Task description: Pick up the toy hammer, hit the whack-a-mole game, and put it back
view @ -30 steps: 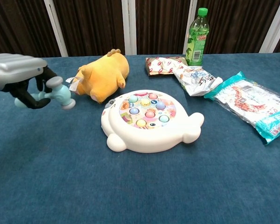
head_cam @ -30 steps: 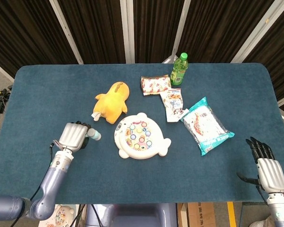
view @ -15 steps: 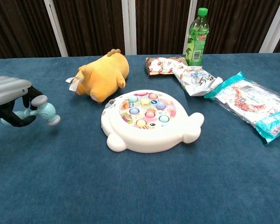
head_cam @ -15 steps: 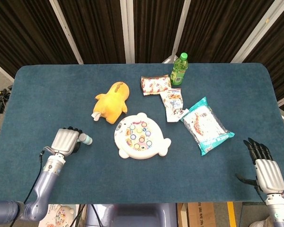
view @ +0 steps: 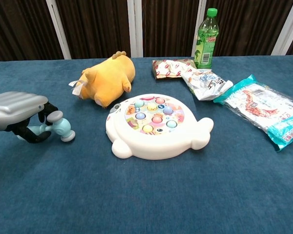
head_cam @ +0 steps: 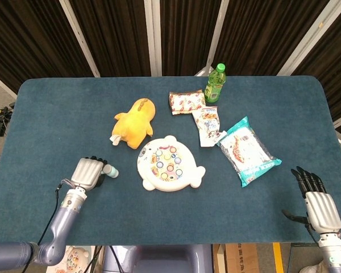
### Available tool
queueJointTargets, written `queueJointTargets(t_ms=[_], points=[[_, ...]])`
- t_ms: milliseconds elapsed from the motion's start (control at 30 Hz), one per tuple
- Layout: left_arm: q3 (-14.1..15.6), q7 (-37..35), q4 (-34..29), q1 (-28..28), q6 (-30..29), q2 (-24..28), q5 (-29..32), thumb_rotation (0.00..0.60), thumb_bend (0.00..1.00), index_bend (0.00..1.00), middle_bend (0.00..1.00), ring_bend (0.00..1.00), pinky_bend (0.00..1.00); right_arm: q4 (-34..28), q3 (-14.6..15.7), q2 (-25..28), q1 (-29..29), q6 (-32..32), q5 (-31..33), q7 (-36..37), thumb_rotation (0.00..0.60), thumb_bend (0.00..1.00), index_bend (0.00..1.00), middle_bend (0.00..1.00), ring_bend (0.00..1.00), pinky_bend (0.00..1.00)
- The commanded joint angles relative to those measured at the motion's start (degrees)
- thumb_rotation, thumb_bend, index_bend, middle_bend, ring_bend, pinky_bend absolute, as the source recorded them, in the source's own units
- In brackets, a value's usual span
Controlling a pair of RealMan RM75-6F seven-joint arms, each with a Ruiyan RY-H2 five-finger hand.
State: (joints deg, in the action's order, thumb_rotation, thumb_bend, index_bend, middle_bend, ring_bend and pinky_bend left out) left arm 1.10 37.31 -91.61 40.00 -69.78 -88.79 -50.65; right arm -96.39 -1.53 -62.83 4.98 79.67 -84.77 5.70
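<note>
While the left hand [view: 17, 109] grips the hammer [view: 58, 127] by its handle at about eight o'clock on the table [head_cam: 51, 114], the pale blue head pokes out toward the game [view: 154, 126], low over the cloth; whether it touches the cloth I cannot tell. The hammer sits near the game's nine o'clock side but apart from it. A yellow plush [view: 107, 78] lies at the game's eleven o'clock, close enough that a wide backswing could clip it. At twelve to one o'clock lie two snack packs [head_cam: 186, 102] with a green bottle [view: 205, 38] standing upright behind them; a larger teal bag [view: 263, 109] lies at three o'clock. Far right, at five o'clock on the table, the right hand [head_cam: 319, 205] holds nothing, its fingers straight and slightly apart, beside the table edge. My worry is the hold: the handle is short and mostly hidden in the fingers, so a hard strike could twist the hammer loose or send it skidding. A glancing hit on the game's rounded rim could also shove the light plastic base toward the snacks, and an overshoot could bring the hand itself down on the buttons.
</note>
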Motion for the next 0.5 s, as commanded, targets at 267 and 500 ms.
queueJointTargets(t_ms=[267,500], points=[[-1.32,0.48,0.49,-0.96,0.73,-0.76,-0.16,0.6,0.62,0.55,0.42,0.34,0.49,0.03,0.05,0.02,-0.05,0.06,-0.13,0.06,0.6,0.17,0.0,0.0,0.0,0.0],[-1.73,0.92,0.82,-1.53,1.46,-0.96,-0.31,0.6,0.56,0.52,0.41,0.34,0.49,0.05,0.05,0.04,-0.08,0.01,-0.07,0.13,0.6,0.17,0.0,0.0,0.0,0.0]])
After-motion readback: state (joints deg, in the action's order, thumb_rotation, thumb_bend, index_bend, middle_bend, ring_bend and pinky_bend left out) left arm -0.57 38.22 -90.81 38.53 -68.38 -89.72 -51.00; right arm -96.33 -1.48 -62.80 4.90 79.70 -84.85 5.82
